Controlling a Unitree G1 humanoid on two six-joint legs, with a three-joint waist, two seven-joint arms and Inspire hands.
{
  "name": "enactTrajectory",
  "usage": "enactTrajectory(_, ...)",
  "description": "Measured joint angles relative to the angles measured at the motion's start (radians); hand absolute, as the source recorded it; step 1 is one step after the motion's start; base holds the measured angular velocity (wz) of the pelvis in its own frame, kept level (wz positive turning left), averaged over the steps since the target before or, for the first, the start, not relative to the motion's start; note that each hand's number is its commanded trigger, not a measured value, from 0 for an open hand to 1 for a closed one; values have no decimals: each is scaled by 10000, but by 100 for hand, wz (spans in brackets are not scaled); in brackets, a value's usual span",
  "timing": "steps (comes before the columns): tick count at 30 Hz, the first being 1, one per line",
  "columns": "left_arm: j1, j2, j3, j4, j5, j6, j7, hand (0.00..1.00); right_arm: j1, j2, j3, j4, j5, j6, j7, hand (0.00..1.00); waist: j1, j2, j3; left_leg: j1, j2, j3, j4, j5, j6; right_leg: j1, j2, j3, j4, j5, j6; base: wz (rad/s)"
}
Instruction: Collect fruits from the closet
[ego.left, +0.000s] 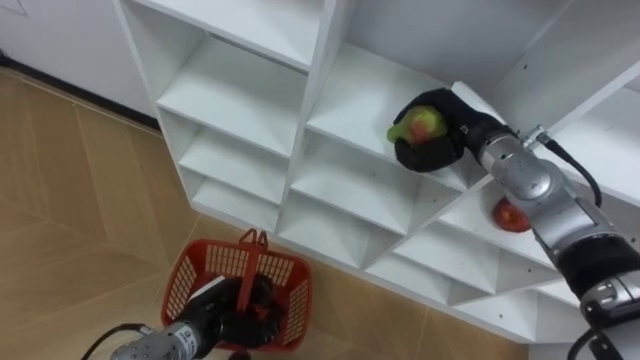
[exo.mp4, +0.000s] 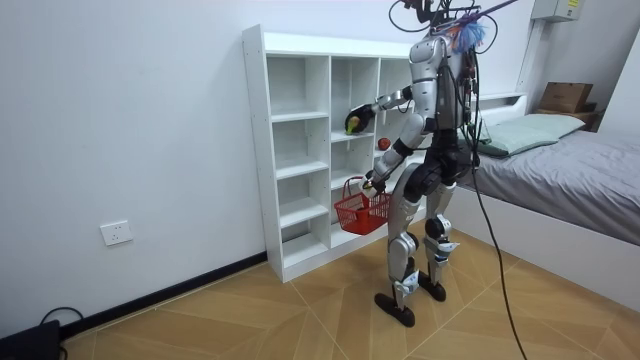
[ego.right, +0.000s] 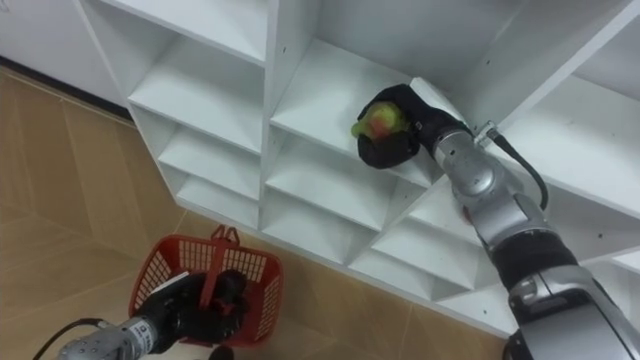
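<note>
While the robot stands on the wooden floor (ego.left: 60, 200) facing the white closet (exo.mp4: 300, 150), its right hand (ego.left: 432, 152) reaches to the front right corner of a shelf (ego.left: 350, 108) in the middle column, fingers curled round a green fruit (ego.left: 420, 125) with a red blush. Whether that fruit rests on the board or is already lifted clear of it I cannot tell. A red fruit (ego.left: 510, 216) lies a level lower in the column to the right, near the front edge, partly hidden behind the right forearm. The left hand (ego.left: 238, 312) hangs low before the closet's bottom compartments, fingers closed round the handle of a red basket (ego.left: 185, 278). It covers much of the basket's inside, so what lies in there cannot be made out. By my reading the task is partway at most: one fruit is grasped but not yet in the basket, the red one is untouched, and the other compartments in sight are bare
</note>
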Motion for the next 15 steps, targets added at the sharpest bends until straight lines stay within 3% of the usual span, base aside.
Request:
enactTrajectory(8,-84,-57,-107,-1,-29,-1,-3,100,880,42,-42,-1655,46,70,172,100,-245,153,-11,-91,32,62,15,-1,-2,-124,14,57,1,5,-6,-2)
enactTrajectory(15,-257,-406,-155,0,-18,-25,20,100,2026,509,-235,-2872,121,-90,172,100,-579,671,-228,-166,85,260,6,-2,-1,-335,24,159,34,60,-40,-9)
